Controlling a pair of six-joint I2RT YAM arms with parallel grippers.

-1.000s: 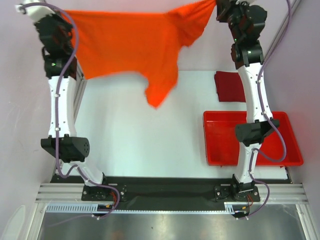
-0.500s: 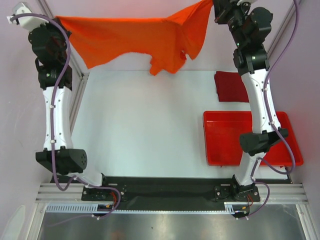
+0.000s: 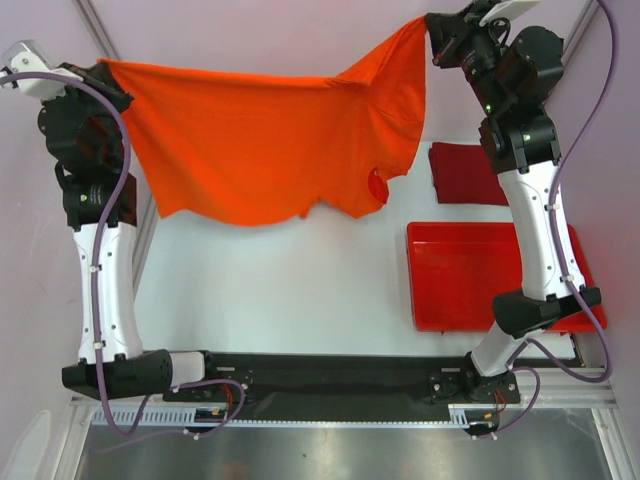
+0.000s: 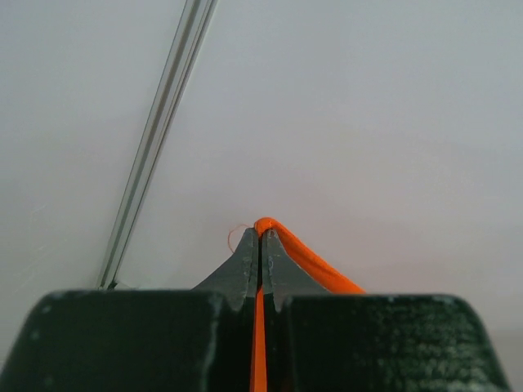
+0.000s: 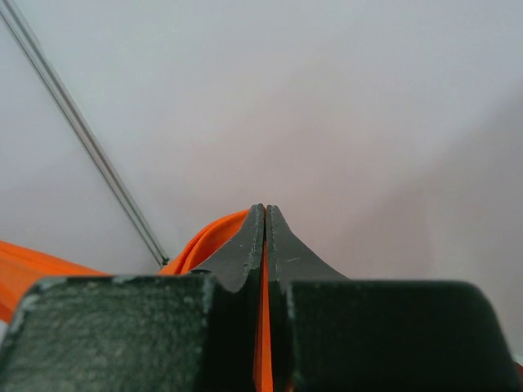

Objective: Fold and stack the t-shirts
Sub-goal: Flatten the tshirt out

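Observation:
The bright orange t-shirt point(image 3: 255, 140) hangs spread in the air between both arms, above the far half of the table. My left gripper point(image 3: 103, 68) is shut on its upper left corner, and orange cloth point(image 4: 260, 343) shows pinched between the jaws. My right gripper point(image 3: 430, 22) is shut on the upper right corner, with orange cloth point(image 5: 263, 335) squeezed in its jaws too. The dark red t-shirt point(image 3: 462, 172) lies folded as a square at the far right of the table, partly behind the right arm.
A rigid bright red tray point(image 3: 450, 280) sits on the right side of the white table point(image 3: 280, 290), near the right arm's base. Metal frame posts point(image 3: 95, 30) stand at the far corners. Pale walls close in on the left, right and far sides.
Both grippers have drawn back toward the near side and further apart, and the orange shirt now hangs lower and spread wider, its hem over the table.

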